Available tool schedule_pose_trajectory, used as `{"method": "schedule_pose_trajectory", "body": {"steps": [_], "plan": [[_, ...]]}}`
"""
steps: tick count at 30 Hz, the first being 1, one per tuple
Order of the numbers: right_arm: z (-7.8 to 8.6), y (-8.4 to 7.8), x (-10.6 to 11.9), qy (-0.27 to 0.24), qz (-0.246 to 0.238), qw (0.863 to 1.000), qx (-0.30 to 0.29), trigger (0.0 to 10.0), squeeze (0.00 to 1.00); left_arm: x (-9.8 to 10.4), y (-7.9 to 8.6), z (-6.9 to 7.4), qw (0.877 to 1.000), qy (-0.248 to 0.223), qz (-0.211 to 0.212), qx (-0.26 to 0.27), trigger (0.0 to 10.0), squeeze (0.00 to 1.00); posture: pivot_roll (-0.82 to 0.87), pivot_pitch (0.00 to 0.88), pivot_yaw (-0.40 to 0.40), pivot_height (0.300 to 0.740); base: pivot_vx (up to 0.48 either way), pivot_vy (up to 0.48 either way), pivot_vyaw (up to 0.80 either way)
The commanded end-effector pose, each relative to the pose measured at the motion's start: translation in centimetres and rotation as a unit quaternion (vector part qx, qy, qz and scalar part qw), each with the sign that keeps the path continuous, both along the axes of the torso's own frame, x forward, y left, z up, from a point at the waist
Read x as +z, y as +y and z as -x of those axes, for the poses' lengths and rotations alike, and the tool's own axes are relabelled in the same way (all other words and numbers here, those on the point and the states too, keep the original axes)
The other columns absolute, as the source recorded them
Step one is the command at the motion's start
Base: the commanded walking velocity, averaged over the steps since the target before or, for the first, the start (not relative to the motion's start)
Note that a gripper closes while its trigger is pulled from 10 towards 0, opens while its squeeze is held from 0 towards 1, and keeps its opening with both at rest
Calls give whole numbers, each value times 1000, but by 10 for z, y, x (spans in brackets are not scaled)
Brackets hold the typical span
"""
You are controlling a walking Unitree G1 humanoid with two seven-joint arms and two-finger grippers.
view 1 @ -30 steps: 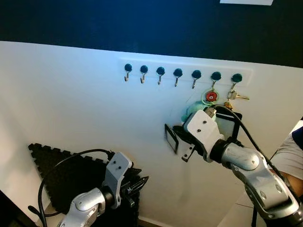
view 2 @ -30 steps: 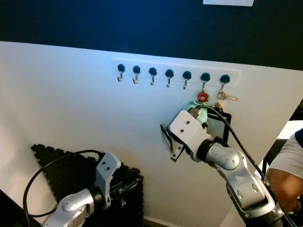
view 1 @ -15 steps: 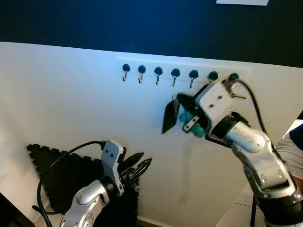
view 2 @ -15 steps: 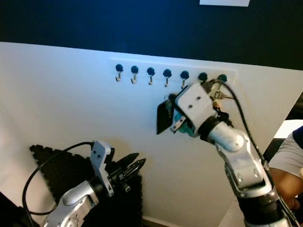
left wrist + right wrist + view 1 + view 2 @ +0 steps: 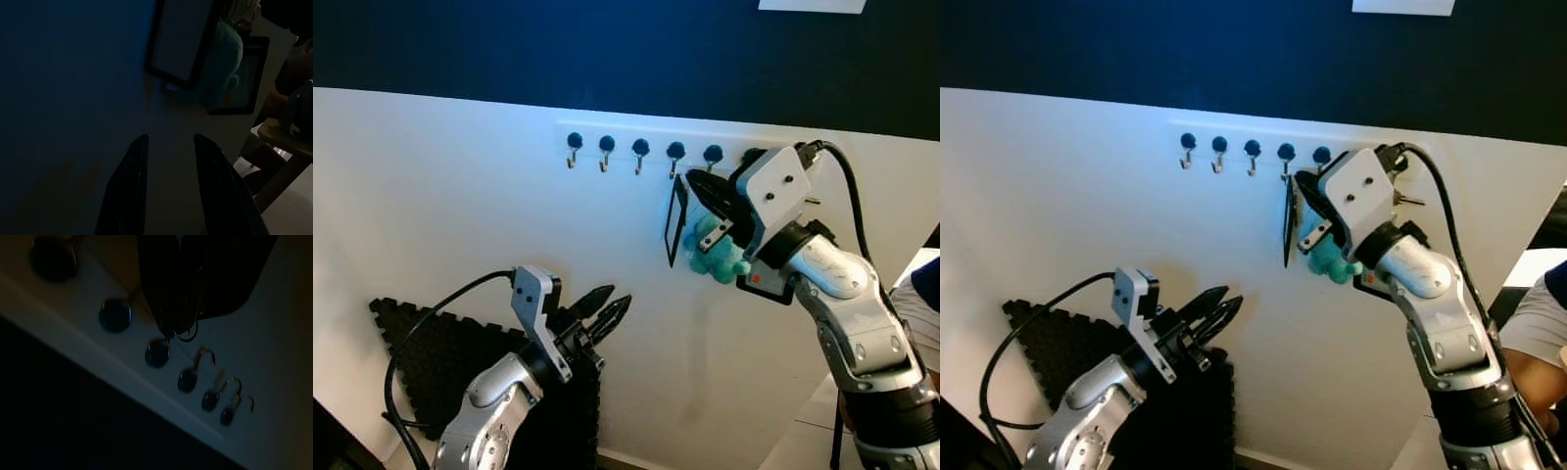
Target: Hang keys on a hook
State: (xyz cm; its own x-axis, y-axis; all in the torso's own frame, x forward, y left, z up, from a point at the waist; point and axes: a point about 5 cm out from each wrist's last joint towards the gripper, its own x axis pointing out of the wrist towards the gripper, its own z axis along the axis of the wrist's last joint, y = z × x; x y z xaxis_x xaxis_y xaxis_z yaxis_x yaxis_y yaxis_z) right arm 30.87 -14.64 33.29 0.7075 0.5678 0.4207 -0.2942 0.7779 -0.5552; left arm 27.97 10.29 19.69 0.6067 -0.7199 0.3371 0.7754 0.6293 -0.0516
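Up by the white hook rail [image 5: 607, 129], the right gripper [image 5: 697, 186] is clamped on a key ring [image 5: 186, 335], with a black card-shaped tag [image 5: 676, 222] dangling beneath it, so the keys are in the air, just below and beside the fourth hook [image 5: 675, 153] and the fifth hook [image 5: 713, 155] counted from the robot's left. In the right wrist view the ring's loop hangs from the dark fingertips very near one round hook knob [image 5: 157, 353], but I cannot tell whether it touches the bent wire tip yet. The step in hand looks like threading the ring over an empty hook. To do it well, I would judge that the ring's opening should face the upturned tip, be raised slightly above it, pressed toward the wall, then lowered so the loop seats in the bend before the fingers release; letting go early would risk the bunch sliding down the wall. The swinging tag could catch a neighbouring hook, so a slow approach seems wise. The left gripper [image 5: 610, 314] waits low near a black foam mat [image 5: 431, 357], fingers slightly parted and holding nothing.
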Motion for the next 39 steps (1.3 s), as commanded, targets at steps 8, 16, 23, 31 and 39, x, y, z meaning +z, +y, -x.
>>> {"method": "schedule_pose_trajectory", "body": {"steps": [8,16,23,31,39], "plan": [[1,-7,5,-1,4,1000,-3,10000,0,3,-2,3,1000,0,3,-11,10000,0,10,114,5,740,0,0,0],[0,-13,-11,52,27,998,-11,10000,0,0,-3,3,1000,6,-5,-19,10000,0,4,117,11,740,0,0,0],[-2,-19,-20,83,41,995,-25,10000,0,-1,-4,3,1000,9,-9,-22,10000,0,6,118,13,740,0,0,0],[-1,-20,-15,78,30,996,-17,10000,0,0,-2,3,1000,8,-8,-19,10000,0,6,118,14,740,0,0,0],[8,-11,-1,46,10,998,30,10000,0,8,-4,2,1000,-5,6,-22,10000,0,7,117,10,740,0,0,0]]}}
